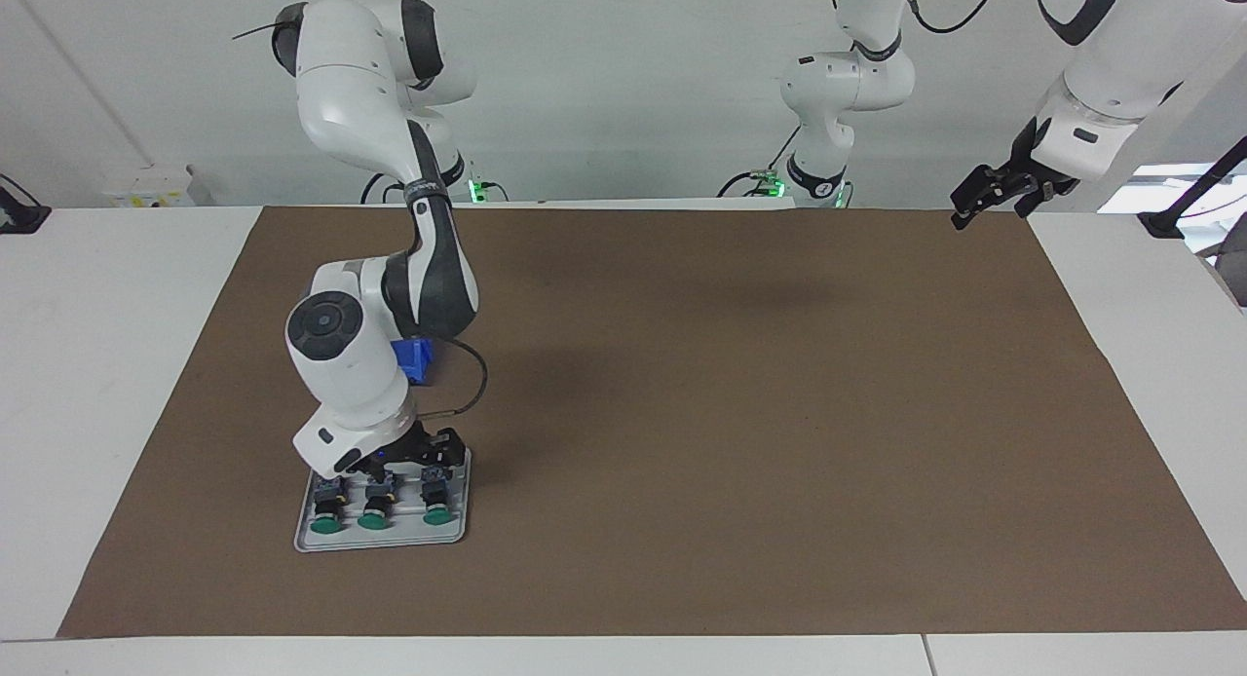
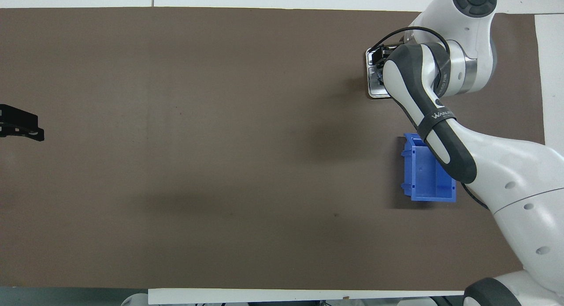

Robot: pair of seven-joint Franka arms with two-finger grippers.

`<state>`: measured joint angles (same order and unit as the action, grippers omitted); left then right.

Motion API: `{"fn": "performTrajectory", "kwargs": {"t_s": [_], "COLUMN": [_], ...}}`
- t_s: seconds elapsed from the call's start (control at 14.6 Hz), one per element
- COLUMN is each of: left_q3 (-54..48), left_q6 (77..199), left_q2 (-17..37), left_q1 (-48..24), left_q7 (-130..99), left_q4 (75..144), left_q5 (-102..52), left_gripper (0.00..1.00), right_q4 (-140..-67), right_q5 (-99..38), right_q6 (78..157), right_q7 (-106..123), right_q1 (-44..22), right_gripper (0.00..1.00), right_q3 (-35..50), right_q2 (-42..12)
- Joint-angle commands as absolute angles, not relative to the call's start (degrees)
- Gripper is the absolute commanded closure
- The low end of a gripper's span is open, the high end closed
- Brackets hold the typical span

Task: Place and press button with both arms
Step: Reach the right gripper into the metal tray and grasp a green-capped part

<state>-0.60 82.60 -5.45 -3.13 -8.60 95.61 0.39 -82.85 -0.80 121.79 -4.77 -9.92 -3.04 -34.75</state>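
1. White table (image 1: 97,364) with brown mat (image 1: 731,413), white wall at the robots' end.
2. Overhead: right arm covers nearly all of the tray (image 2: 374,93); only one edge strip shows, buttons hidden there. Arm also cuts across part of the blue bin (image 2: 423,178).
3. Facing view: bin (image 1: 417,356) mostly hidden by the right forearm, only a corner shows.
4. Three buttons (image 1: 373,506) in a row on the tray (image 1: 380,542), green caps pointing away from the robots. Rear blocks partly masked by the claw. Tray is at the right arm's end, farther from the robots than the bin.
5. Right arm: reaches out over the bin, elbow bent, wrist pointing down. Right claw (image 1: 409,457) low over the rear ends of the buttons, fingers spread wide, holding nothing. Can't tell if a fingertip touches one.
6. Left arm waits: left claw (image 1: 994,194) up over the mat at its own end, fingers wide, empty. Overhead (image 2: 20,126) it's cut off at the frame edge.
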Motion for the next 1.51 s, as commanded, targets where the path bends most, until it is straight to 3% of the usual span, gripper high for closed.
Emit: {"fn": "performTrajectory", "kwargs": {"t_s": [0.0,0.69,1.1,1.3,1.44], "left_q3": [-0.8,-0.9,-1.0,-1.0,-1.0], "left_q6": [84.1,84.2,84.3,84.3,84.4], "left_q2": [-7.3,-7.6,-7.6,-7.5,-7.5], "left_q1": [-3.3,-3.3,-3.3,-3.3,-3.3], "left_q7": [-8.7,-9.0,-9.1,-9.1,-9.1], "left_q4": [98.3,98.3,98.2,98.2,98.2], "left_q5": [0.4,0.4,0.4,0.4,0.4], "left_gripper": [0.00,0.00,0.00,0.00,0.00], "right_q4": [-84.7,-85.2,-86.0,-85.5,-82.5], "right_q5": [-1.1,-1.1,-1.1,-1.1,-1.1], "right_q6": [124.5,128.2,128.3,127.6,124.5], "right_q7": [-3.8,-1.8,-0.9,-1.1,-1.8], "right_q1": [-9.8,-9.4,-9.4,-9.7,-10.4], "right_gripper": [0.02,0.16,0.53,0.96,1.00], "right_q3": [-2.5,-1.8,-1.8,-1.8,-1.8], "right_q2": [-35.2,-37.3,-37.3,-37.1,-36.7]}}
